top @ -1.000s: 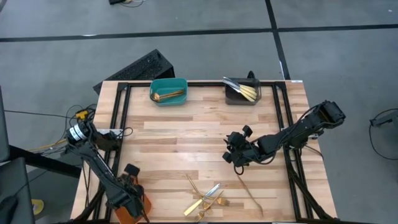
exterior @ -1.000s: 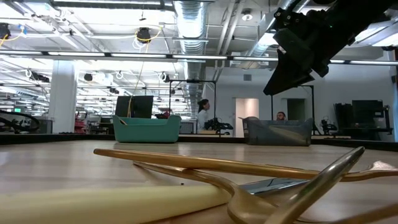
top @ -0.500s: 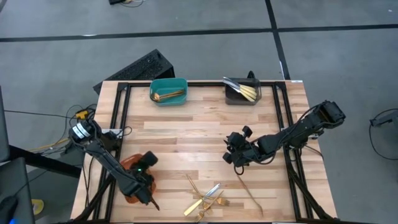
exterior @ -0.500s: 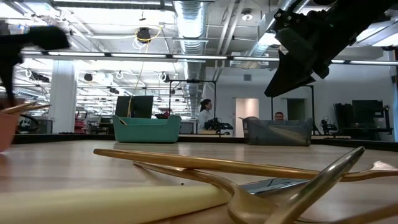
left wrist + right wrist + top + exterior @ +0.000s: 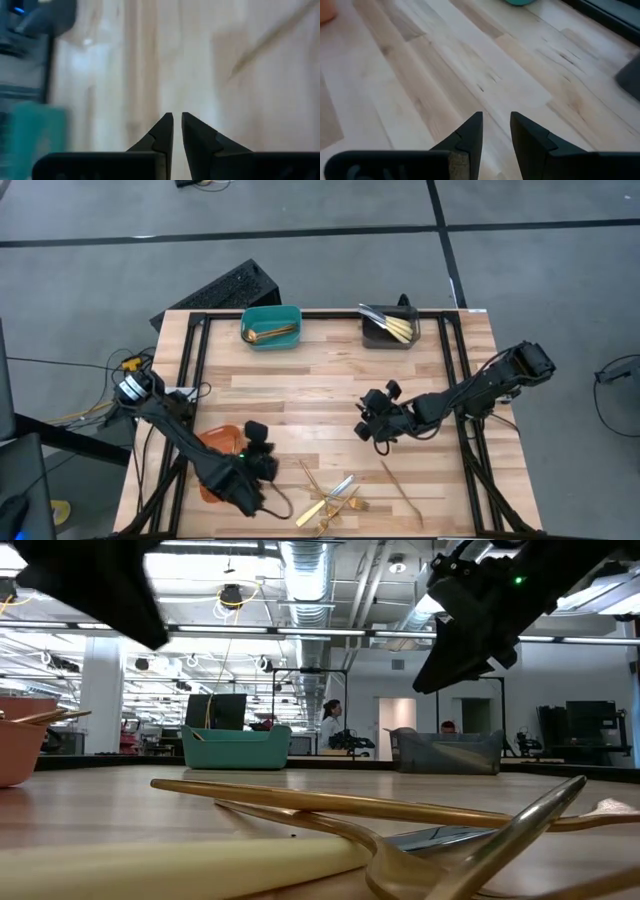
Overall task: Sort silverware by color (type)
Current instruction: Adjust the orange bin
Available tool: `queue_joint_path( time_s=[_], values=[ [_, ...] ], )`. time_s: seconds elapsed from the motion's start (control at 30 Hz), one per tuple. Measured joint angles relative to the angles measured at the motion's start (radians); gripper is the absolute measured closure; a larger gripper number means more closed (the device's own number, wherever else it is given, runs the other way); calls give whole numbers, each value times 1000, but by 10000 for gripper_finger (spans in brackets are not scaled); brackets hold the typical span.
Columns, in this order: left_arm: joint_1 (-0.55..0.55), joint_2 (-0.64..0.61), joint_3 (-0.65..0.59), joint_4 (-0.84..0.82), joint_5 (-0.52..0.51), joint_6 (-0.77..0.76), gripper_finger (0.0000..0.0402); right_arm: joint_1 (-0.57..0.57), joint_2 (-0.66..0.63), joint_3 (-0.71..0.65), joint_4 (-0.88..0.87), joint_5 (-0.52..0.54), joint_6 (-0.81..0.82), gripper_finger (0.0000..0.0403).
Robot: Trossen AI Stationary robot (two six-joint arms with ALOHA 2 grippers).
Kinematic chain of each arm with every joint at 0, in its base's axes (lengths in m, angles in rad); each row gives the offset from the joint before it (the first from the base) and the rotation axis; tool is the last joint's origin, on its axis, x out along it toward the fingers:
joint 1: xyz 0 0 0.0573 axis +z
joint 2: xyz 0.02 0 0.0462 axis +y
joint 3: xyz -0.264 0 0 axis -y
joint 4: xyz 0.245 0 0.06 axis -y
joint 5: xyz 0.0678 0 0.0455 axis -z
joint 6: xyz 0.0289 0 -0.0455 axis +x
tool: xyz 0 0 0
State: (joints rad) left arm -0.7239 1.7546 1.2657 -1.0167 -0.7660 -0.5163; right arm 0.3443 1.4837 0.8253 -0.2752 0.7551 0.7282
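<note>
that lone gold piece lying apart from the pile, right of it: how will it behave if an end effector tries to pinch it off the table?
The lone gold piece looks thin, rigid and light. It lies flat on the wooden table, so fingers probably get little edge to catch. Its shiny finish suggests it may slip or skate when nudged. It seems unlikely to roll.

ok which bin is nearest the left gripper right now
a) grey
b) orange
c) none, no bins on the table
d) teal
b) In the high view the left gripper sits right beside the orange bin at the table's near left, while the teal bin and grey bin are along the far edge.
</note>
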Motion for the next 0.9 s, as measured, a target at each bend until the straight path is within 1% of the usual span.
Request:
queue_joint_path(
  time_s=[0.07, 0.17, 0.27, 0.37, 0.43, 0.63, 0.73, 0.9],
  values=[
    [9, 0, -16, 144, 34, -3, 370, 0, 0, 0, 5, -1, -3, 278],
    [4, 0, -42, 294, 112, 65, 371, 0, 0, 0, 1, -2, -4, 278],
    [-12, 0, -59, 340, 209, 70, 371, 0, 0, 0, 0, -2, -4, 278],
    [-36, 0, -73, 309, 352, -9, 371, 2, 0, 0, -1, -2, -5, 278],
    [-65, 0, -77, 251, 420, -92, 371, 2, 0, 0, -4, -2, -7, 278],
    [-172, -1, -76, 105, 555, -346, 371, 2, 0, 0, -7, -1, -6, 278],
    [-223, -1, -76, 46, 639, -462, 371, 2, 0, 0, -7, -1, -6, 278],
    [-292, -1, -76, -79, 742, -663, 371, 2, 0, 0, -6, -3, -6, 278]
  ],
)
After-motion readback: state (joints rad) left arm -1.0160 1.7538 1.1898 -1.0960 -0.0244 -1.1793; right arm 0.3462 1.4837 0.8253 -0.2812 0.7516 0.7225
